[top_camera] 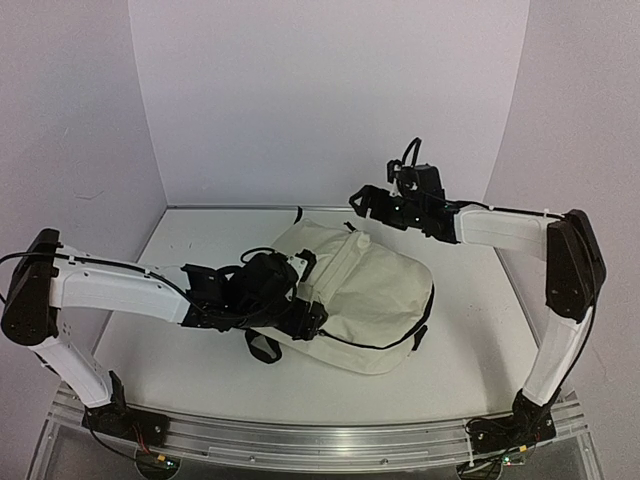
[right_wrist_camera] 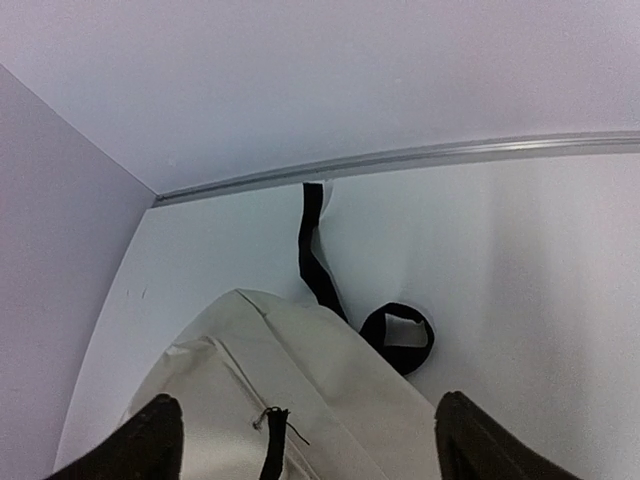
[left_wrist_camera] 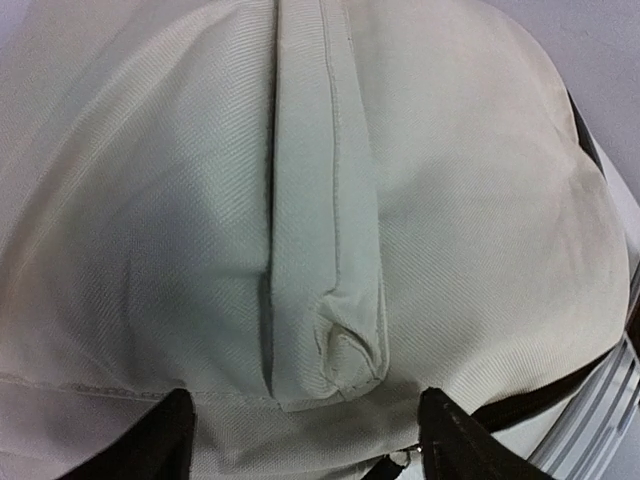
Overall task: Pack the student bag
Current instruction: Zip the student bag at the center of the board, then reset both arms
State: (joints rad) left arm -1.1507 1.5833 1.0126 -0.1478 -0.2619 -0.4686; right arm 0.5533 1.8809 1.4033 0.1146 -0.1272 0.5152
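The student bag (top_camera: pixel 365 295), a cream fabric backpack with black zippers and straps, lies flat in the middle of the white table. My left gripper (top_camera: pixel 303 312) is at the bag's near left edge. In the left wrist view the bag's cream cloth (left_wrist_camera: pixel 450 200) fills the frame, with a folded cream flap (left_wrist_camera: pixel 325 250) between my wide-apart fingertips (left_wrist_camera: pixel 150 440); the left gripper (left_wrist_camera: pixel 310 455) is open. My right gripper (top_camera: pixel 366 206) hovers open over the bag's far end. The right wrist view shows the bag (right_wrist_camera: pixel 320 390) below my right gripper (right_wrist_camera: pixel 315 450), and a black zipper pull (right_wrist_camera: pixel 273 440).
A black strap (right_wrist_camera: pixel 313 250) trails from the bag toward the back wall and a black loop (right_wrist_camera: pixel 398 338) lies beside the bag. White walls enclose the table on the left, back and right. An aluminium rail (top_camera: pixel 320 435) runs along the near edge.
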